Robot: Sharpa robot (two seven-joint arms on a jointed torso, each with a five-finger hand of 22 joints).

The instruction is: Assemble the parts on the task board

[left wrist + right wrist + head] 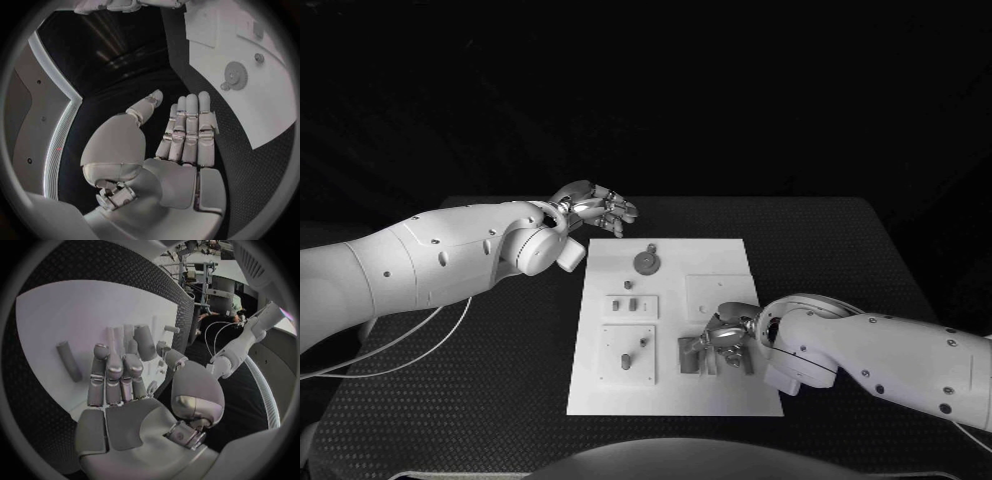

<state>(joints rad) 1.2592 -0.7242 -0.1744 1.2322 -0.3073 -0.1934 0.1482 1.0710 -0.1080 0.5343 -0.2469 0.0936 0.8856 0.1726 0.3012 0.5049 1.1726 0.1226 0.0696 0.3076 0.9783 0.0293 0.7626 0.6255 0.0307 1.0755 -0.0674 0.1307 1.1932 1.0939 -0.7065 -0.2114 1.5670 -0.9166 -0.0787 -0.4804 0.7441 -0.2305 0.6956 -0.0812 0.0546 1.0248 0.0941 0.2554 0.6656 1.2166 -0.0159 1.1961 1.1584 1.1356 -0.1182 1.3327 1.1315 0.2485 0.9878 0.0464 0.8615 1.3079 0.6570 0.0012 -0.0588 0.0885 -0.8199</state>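
Most of the job looks undone. Small parts [632, 300] lie scattered down the task board [672, 400] in the frame's centre, on the dark desk [488, 400]. A gear [646, 261] lies flat at upper centre. A loose peg [69, 361] lies lengthwise, slightly tilted. The right hand [723, 345] hovers at lower right, fingers apart, holding nothing; the left hand [596, 208] waits open beyond the board's upper left.

- We see the white task board [672, 330], rectangular, flat at frame centre.
- Round gear part [646, 261] lies at its upper middle.
- Small parts [629, 301] sit centre-left; a slim part [629, 355] lies lower left.
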